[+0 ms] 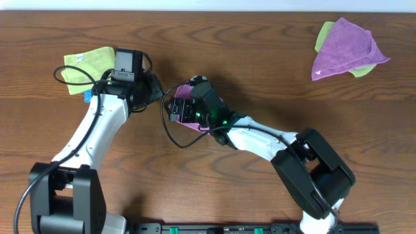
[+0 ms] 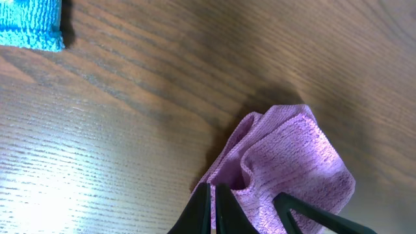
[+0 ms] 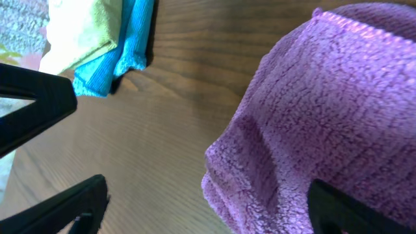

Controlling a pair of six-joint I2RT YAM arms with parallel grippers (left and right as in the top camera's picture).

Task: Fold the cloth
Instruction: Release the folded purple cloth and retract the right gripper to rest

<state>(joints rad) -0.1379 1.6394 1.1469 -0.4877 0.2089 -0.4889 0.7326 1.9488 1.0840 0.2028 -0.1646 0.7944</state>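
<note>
Two grippers near the cloth, which is already folded

**Progress.** Judging from how it lies, the folding is nearly done. The cloth [image 2: 292, 162] is a small packet, not a flat sheet, and folded edges and layers show. It is already folded up compactly, so little of the work is left.

**Where it is.** The cloth sits on the table [image 1: 260, 58] a little left of centre. In the overhead view it lies mostly under the right wrist, with only slivers of it showing.

**How it looks.** It is a purple-pink, nubby microfibre. It is humped up in soft rolls with a deep tuck running down the middle, and one rounded corner lies on the wood. It looks limp and likely to sag when lifted.

**Grippers.**
- The left gripper [image 2: 244, 198] is up above the table, to the left of the cloth. Its fingers are fairly close together with fabric showing between them. Only the tips are in frame.
- The right gripper [image 3: 207, 192] is spread wide and holds nothing. The cloth lies ahead of it, towards one finger.

**Elsewhere.** A green cloth [image 1: 88, 64] and a blue cloth [image 2: 29, 26] lie beside the left arm. Another purple-and-green pile [image 1: 348, 49] is well apart at the far right.
</note>
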